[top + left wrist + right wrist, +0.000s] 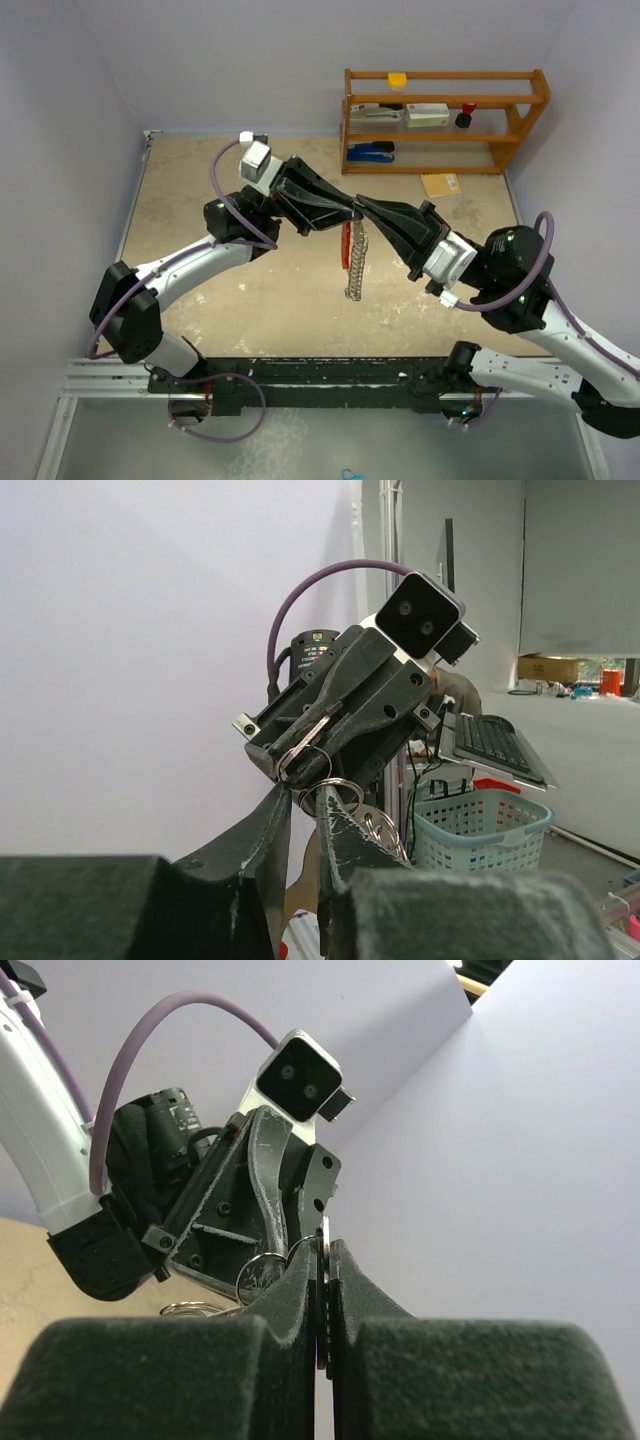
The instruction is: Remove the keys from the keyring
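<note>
Keyring: the keyring (pixel 346 245) hangs in the air above the table (pixel 250 290), its red strip and silver chain dangling straight down from the spot where your two hands meet
Right hand: your right hand (pixel 322 1250) has its fingers pressed together on a key at the top of the keyring and carries it
Left hand: your left hand (pixel 305 798) has its fingers close on either side of a loop just opposite, and you cannot tell whether they truly pinch it
Keys: you see none lying apart from the keyring; all but the one in your right hand seem to be bunched at the loops between the fingertips, too small to pick out
Done: the keyring is up off the table and shared between both hands
Left to do: every key has yet to be worked off
</note>
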### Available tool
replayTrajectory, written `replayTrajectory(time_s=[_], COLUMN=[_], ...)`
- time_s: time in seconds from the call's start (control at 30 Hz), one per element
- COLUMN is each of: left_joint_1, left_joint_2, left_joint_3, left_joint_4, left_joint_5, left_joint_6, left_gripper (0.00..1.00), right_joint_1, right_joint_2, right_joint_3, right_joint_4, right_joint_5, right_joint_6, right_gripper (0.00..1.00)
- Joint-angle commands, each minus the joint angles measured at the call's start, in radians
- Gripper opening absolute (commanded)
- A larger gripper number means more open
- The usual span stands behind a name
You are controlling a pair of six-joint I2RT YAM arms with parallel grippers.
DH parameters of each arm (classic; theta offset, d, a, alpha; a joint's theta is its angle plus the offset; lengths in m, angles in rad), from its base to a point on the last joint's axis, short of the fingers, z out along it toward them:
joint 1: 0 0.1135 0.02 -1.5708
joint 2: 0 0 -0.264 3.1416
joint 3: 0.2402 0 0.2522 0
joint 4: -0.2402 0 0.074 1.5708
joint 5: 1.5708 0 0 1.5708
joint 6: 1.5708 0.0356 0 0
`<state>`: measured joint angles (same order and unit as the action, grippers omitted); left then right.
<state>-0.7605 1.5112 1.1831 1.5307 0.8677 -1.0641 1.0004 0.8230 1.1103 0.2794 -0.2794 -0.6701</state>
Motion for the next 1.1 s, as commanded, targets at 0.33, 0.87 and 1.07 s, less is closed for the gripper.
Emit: replayTrajectory(time_s=[0.33,0.87,1.07], left_joint_1=[-0.011,-0.001,0.017], left_joint_2=[0.028,0.002,0.018], left_joint_3=[0.076,0.143,0.139], left_joint_4=[0.140,-0.511,-0.500], left_joint_5=[0.050,0.023,0.002], left_joint_6=[-0.063,0.328,0.315], left_gripper=[0.00,0.00,0.00], right_joint_1=[0.007,0.007,0.007], right_joint_2=[0.029,0.027,0.061], right_joint_3=[-0.066,-0.085,-0.061], right_joint_4=[0.137,0.149,0.119], right_joint_5=[-0.036,-0.060,-0.071], right_joint_6=[-0.132,-0.250,-0.293], right_gripper=[0.00,0.00,0.00])
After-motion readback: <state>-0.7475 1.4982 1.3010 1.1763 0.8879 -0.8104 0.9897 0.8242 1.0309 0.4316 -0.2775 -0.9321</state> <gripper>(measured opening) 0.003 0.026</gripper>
